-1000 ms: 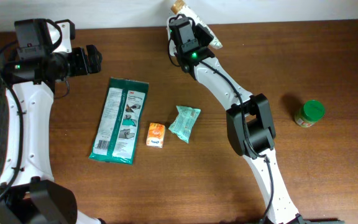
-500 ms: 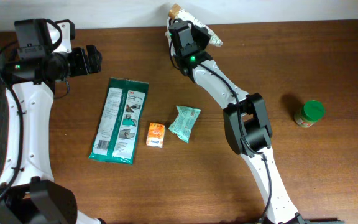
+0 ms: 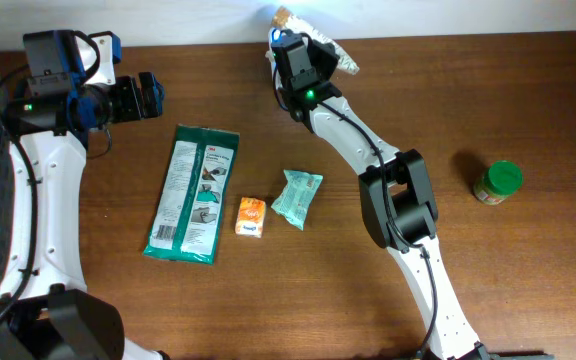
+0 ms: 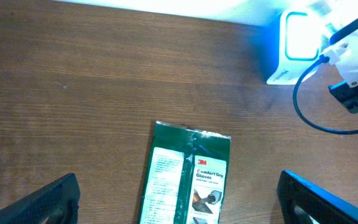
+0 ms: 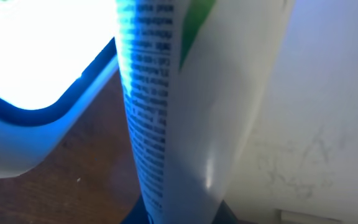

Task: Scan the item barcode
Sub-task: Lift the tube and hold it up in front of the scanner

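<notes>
Pouch (image 3: pixel 340 62) slightly leftward, long axis diagonal

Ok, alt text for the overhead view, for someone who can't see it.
The right gripper holds a white-and-green packet at the brown wooden table's far edge, in blue light. The left gripper hangs open; a green glove pack, orange packet, teal sachet and green-lidded jar lie on the table.

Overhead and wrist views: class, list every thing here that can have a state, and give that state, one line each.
scanner: switched on, window glowing blue-white.
right end effector: shut on the printed packet.
printed packet: gripped, held up beside the lit scanner.
left end effector: open, holding nothing.
glove pack: lying flat, sealed.
orange packet: lying flat.
teal sachet: lying flat.
jar: upright, green lid on.
</notes>
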Motion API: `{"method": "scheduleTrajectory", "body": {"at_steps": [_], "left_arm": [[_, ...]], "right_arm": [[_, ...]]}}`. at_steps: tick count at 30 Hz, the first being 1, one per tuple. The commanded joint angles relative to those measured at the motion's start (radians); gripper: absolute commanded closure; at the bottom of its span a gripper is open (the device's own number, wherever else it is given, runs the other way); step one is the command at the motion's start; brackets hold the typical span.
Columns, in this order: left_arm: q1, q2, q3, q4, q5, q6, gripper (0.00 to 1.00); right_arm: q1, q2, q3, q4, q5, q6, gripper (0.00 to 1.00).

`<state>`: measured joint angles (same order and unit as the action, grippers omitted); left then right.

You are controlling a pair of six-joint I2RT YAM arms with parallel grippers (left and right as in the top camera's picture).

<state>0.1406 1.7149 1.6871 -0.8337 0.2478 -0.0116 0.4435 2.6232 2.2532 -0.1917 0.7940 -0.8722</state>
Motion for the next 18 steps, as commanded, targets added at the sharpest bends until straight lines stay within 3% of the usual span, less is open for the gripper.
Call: {"method": "scheduleTrajectory", "body": {"at_steps": [1,9,18], "left_arm": [[0.0,-0.01,0.02,0.002,0.011,0.004,0.01],[0.0,-0.01,0.02,0.002,0.011,0.004,0.01],[0.0,-0.01,0.02,0.002,0.011,0.004,0.01]], "right_arm": [[0.016,-0.019,0.03,0.028,0.076,0.003,0.96],[0.028,-0.055,0.03,0.002,0.081,0.007,0.96],[0.027,-0.351,0.03,-0.367,-0.13,0.387,0.96]]}}
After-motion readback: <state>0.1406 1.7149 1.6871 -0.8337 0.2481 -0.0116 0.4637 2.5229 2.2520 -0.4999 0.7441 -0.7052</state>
